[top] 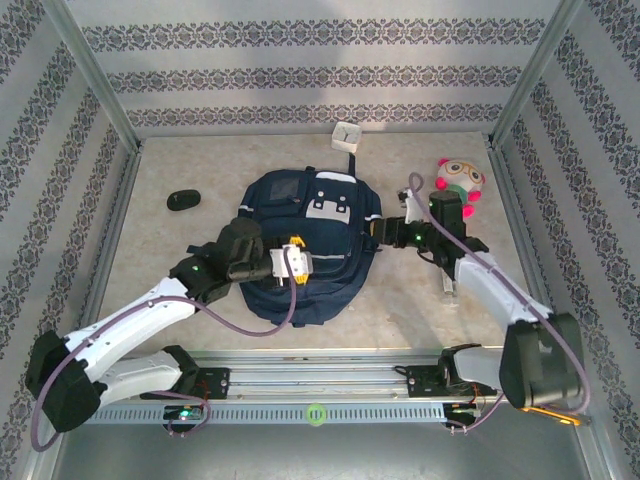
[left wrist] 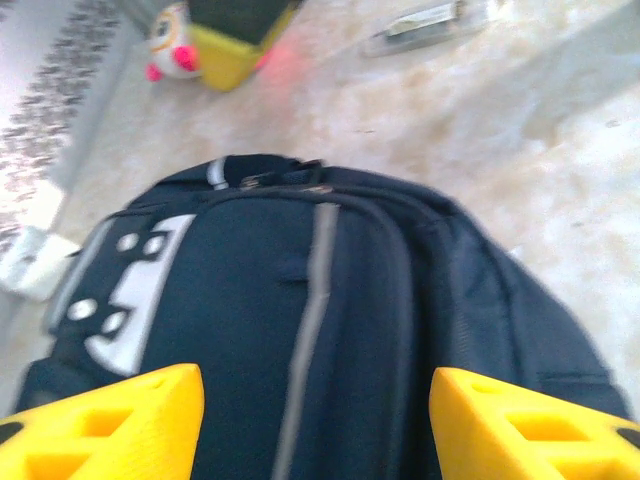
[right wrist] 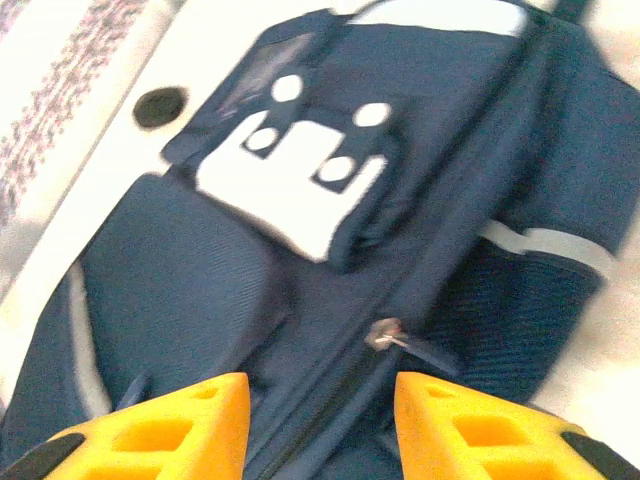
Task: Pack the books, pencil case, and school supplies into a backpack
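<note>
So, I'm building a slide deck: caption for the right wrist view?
Right gripper open above the navy backpack, zipper pull just ahead of its jaws.

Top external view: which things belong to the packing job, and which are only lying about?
Job: backpack.
Lying about: small pale boxy object; plush toy; black oval object.

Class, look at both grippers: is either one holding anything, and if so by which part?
Nothing is held. The left gripper and right gripper both stand open above the backpack.
</note>
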